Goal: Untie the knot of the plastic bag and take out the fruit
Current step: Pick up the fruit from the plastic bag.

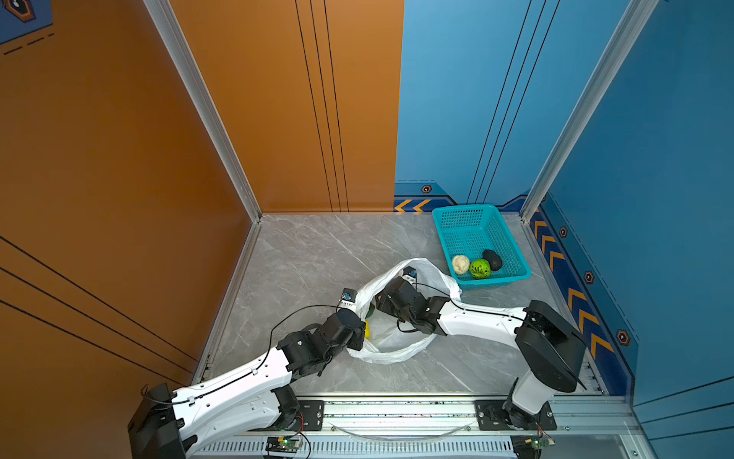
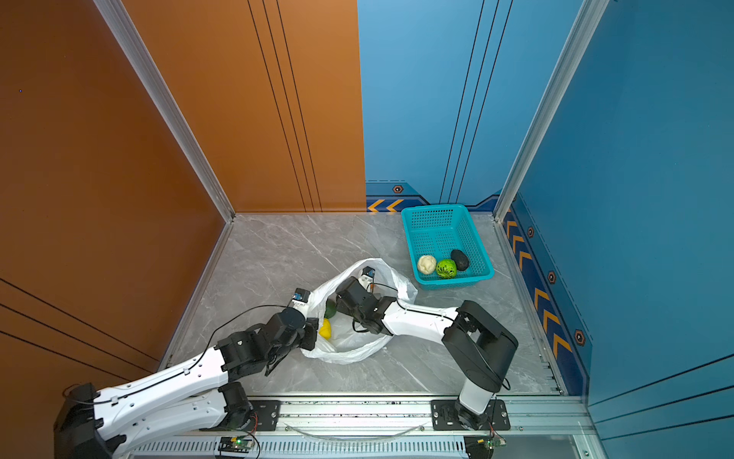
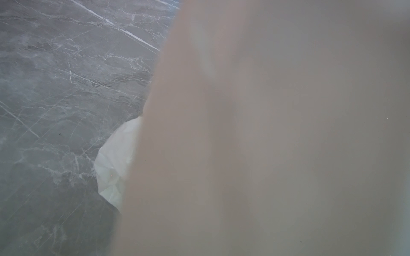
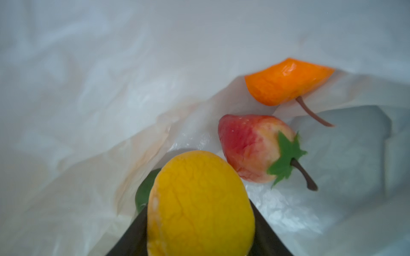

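The white plastic bag lies near the table's front with its mouth held wide open; no knot shows. My left gripper is shut on the bag's rim, and the plastic covers most of the left wrist view. My right gripper reaches inside the bag, with its dark jaws shut on either side of a yellow fruit. Beside it lie a red-yellow fruit, an orange one and a dark green one. In a top view, a yellow piece and a green piece show through the mouth.
A teal basket stands at the back right, just beyond the bag. It holds a cream-white fruit, a bright green one and a black one. Grey marble table; walls on three sides.
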